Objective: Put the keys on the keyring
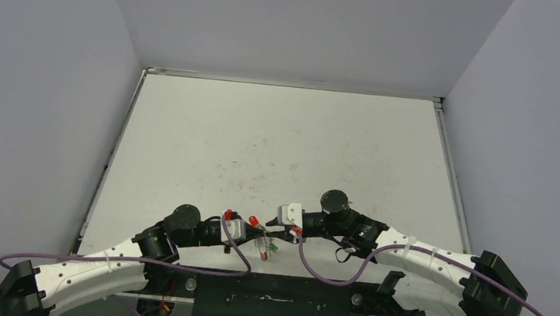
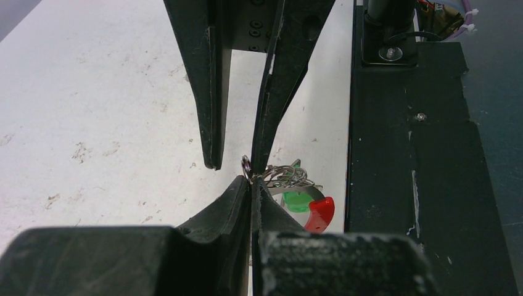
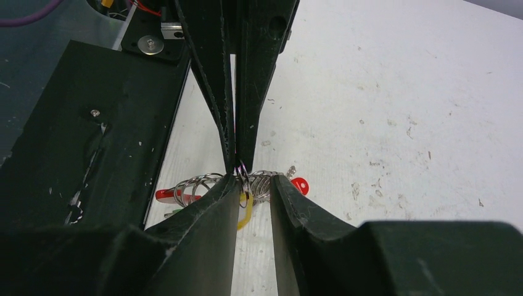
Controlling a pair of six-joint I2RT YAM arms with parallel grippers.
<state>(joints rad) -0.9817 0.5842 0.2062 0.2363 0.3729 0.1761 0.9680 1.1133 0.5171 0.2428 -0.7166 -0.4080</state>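
Base plate: a black base plate (image 1: 279, 297) runs along the near edge, with both arm bases at its ends and purple cables (image 1: 327, 275) looping over it.
Arms: the left arm reaches in from the near left and the right arm from the near right. Their tips meet just beyond the plate, near the middle of the tabletop's near edge.
Left end effector: the left end effector (image 2: 251, 182) is clenched, its fingertips pressed together on a wire loop of the keyring.
Right end effector: the right end effector (image 3: 255, 180) points at the left one, and its jaws stand apart. They straddle the left tips and the loop pinched there, and the pictures show no grip on anything.
Keyring: the keyring (image 3: 197, 184) is a silvery coil held at the left tips, where the two end effectors meet. It spreads to both sides of the pinch. Its red segment (image 2: 322, 213) is on the near side, toward the plate.
Green key: the green key (image 2: 298, 202) sits under the coil, just beside the red segment.
Yellow key: the yellow key (image 3: 245, 216) hangs below the pinched loop, between the right fingers.
Red key: the red key (image 3: 300, 184) shows at the far end of the coil. Whether it is threaded on cannot be told.
Tabletop: the white tabletop (image 1: 286, 143) is scuffed and stretches away beyond the end effectors.
Walls: plain grey walls (image 1: 297, 28) close in the left, right and far sides.
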